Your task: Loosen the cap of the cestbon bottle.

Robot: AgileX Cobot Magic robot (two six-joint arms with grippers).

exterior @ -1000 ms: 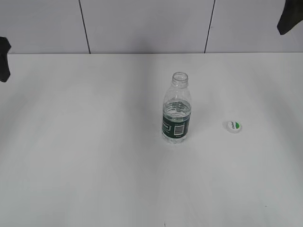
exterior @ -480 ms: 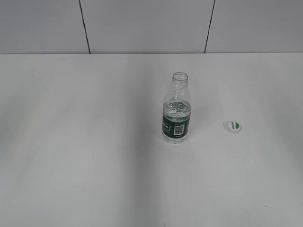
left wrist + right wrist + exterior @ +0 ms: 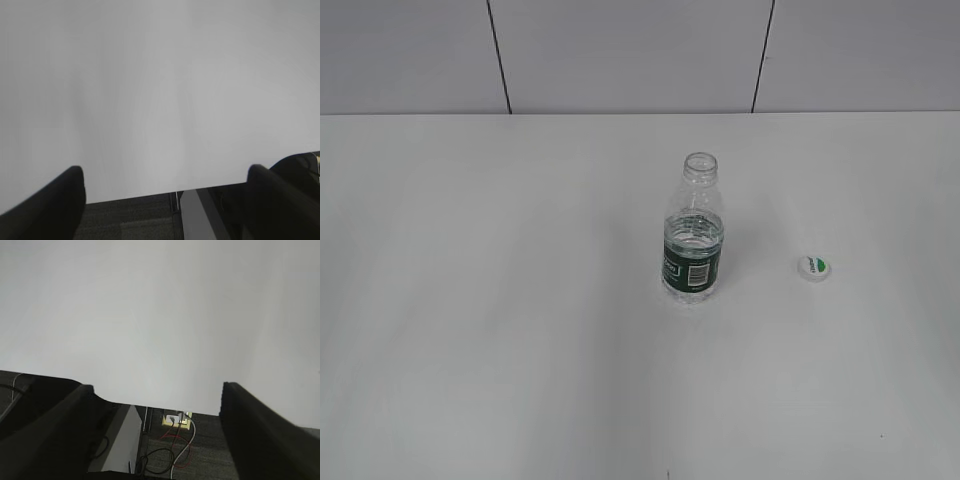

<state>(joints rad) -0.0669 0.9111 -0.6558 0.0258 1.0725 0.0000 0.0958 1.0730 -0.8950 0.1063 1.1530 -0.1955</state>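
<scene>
Cestbon bottle [image 3: 693, 245] (barcode label) stands uncapped; cap [image 3: 813, 267] apart; both end effectors gape empty.

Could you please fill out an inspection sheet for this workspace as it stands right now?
Surface: white table, bare apart from the job's things.
Job's things: cestbon bottle upright, neck open; cap lying on the table to its right, apart from it.
Clutter: nothing seen.
Grippers: left gripper and right gripper both open, empty, at the table's edge.
Cables: red, white and black cables on the floor, by a socket.
Surroundings: grey panelled wall behind.
</scene>
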